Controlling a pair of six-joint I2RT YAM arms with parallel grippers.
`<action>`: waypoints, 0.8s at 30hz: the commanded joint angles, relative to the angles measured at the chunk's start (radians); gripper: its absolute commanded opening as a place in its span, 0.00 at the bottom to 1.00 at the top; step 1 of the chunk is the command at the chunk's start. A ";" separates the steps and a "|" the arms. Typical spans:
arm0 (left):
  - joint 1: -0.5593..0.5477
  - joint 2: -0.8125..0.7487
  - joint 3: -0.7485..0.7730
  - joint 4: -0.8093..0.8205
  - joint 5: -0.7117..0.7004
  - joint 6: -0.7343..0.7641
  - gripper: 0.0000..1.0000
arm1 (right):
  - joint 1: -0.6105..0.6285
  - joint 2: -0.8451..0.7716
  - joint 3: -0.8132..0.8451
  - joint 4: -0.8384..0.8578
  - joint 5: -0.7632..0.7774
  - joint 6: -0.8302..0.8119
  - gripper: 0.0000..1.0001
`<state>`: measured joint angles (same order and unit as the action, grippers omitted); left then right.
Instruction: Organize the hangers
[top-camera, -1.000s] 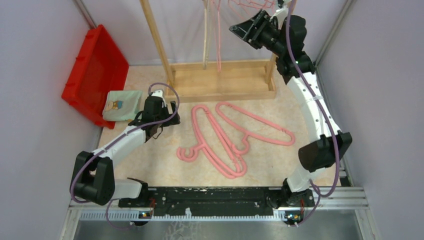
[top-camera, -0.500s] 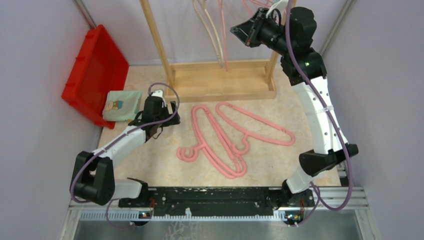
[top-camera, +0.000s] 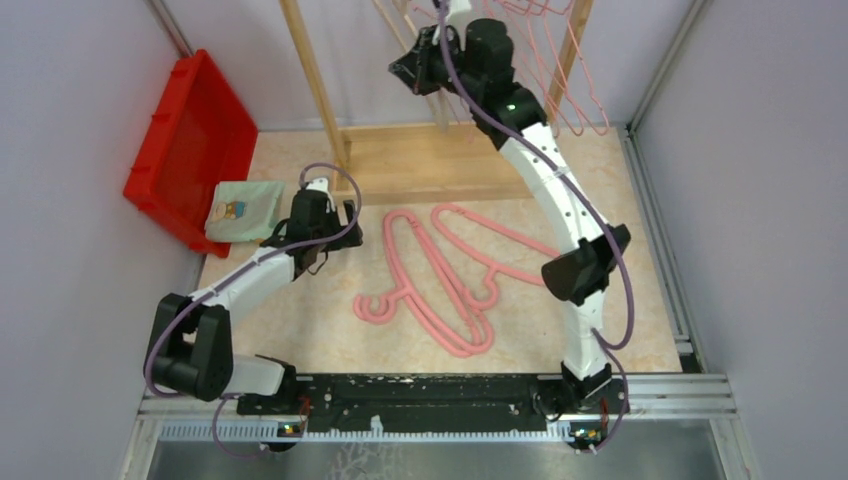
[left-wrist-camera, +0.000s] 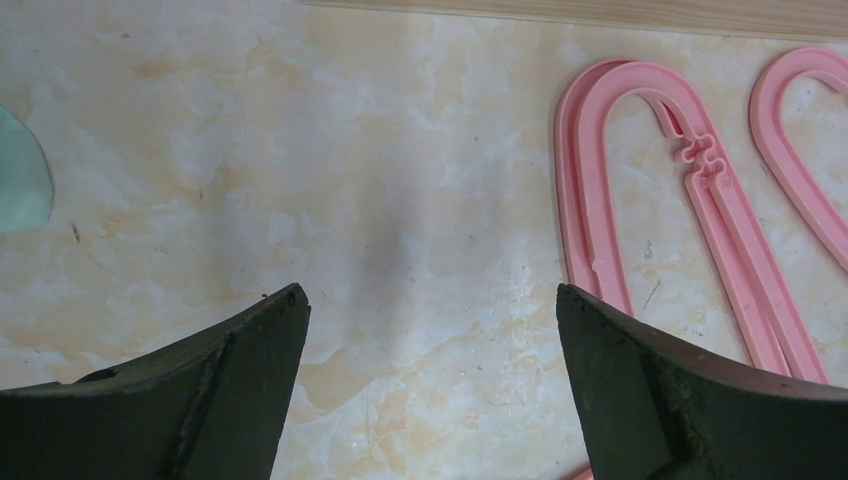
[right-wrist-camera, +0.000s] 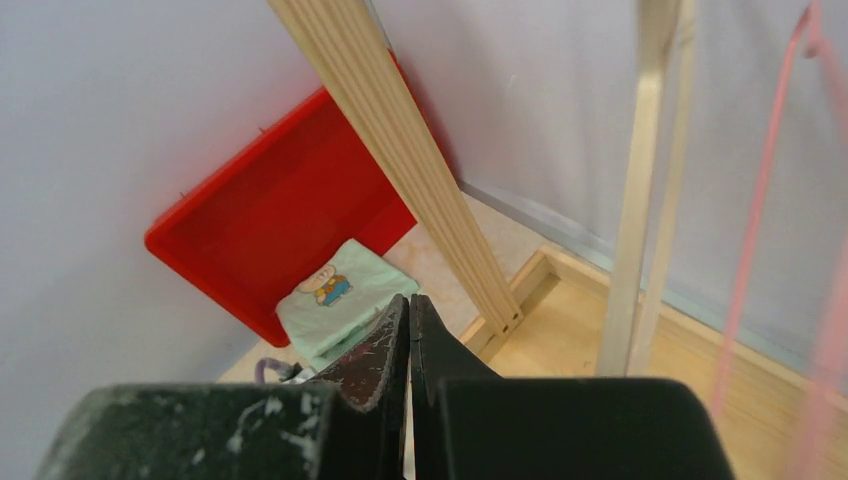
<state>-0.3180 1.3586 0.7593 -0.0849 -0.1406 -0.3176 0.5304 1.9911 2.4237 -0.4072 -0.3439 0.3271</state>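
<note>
Three thick pink hangers (top-camera: 440, 290) (top-camera: 520, 255) lie flat on the table, overlapping near their hooks. Thin pink hangers (top-camera: 575, 80) hang from the right end of the wooden rack (top-camera: 312, 80), and beige hangers (right-wrist-camera: 640, 150) hang near its middle. My right gripper (top-camera: 405, 68) is raised high beside the beige hangers, shut with nothing between its fingers (right-wrist-camera: 409, 305). Low over the table, left of the thick hangers, my left gripper (top-camera: 325, 240) is open and holds nothing (left-wrist-camera: 430, 300). The curved end of one thick hanger (left-wrist-camera: 580, 200) lies just beyond its right finger.
A red bin (top-camera: 190, 140) leans against the left wall with a folded green cloth (top-camera: 245, 210) at its foot. The rack's wooden base (top-camera: 450, 165) spans the back of the table. Grey walls close in both sides.
My right arm swung left from the rack's right end to its middle, and its jaws closed. Thin pink hangers now dangle at the right end. The left arm stayed put.
</note>
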 joint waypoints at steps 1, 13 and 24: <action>0.008 0.017 0.047 0.051 0.004 0.008 0.98 | 0.074 0.052 0.046 0.193 0.091 -0.094 0.00; 0.012 0.054 0.054 0.082 0.036 0.009 0.98 | 0.225 0.159 0.046 0.443 0.502 -0.414 0.00; 0.023 0.048 0.049 0.088 0.051 0.011 0.98 | 0.237 0.224 0.040 0.593 0.651 -0.594 0.02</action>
<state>-0.3012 1.4128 0.8017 -0.0219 -0.1070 -0.3161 0.7692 2.1838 2.4237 0.0494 0.2279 -0.1635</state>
